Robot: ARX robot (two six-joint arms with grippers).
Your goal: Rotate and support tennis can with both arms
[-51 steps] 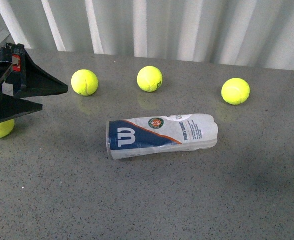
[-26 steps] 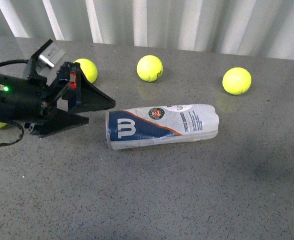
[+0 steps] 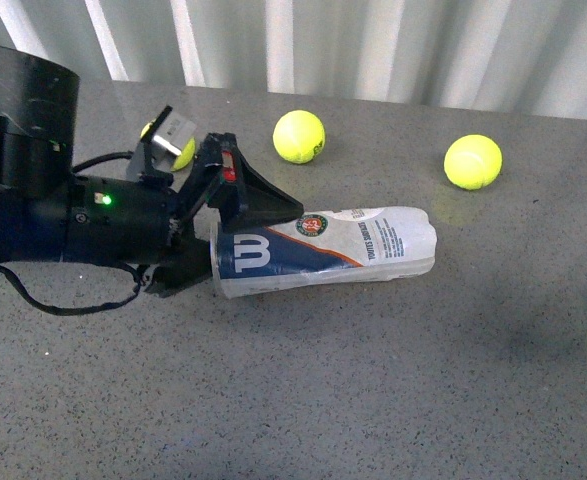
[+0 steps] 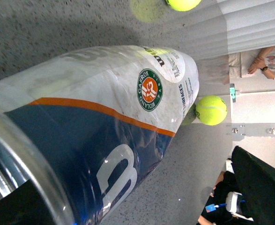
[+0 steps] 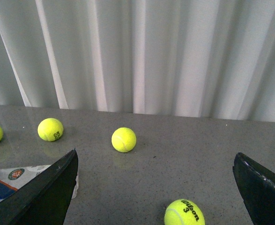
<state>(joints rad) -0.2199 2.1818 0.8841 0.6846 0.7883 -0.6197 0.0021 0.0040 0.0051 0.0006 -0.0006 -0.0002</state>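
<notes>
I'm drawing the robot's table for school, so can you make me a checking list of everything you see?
Surface: grey speckled table.
Job's things: tennis can lying on its side.
Clutter: loose tennis balls beyond the can.
Grippers: left gripper open, jaws straddling the can's rim end; right gripper open, holding nothing.
Cables: black cable looping beside the left arm.
Surroundings: white curtain behind.

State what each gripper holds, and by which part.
Left gripper straddles the clear plastic, navy-labelled tennis can at its metal-rimmed end; contact cannot be told. Right gripper holds nothing.
</notes>
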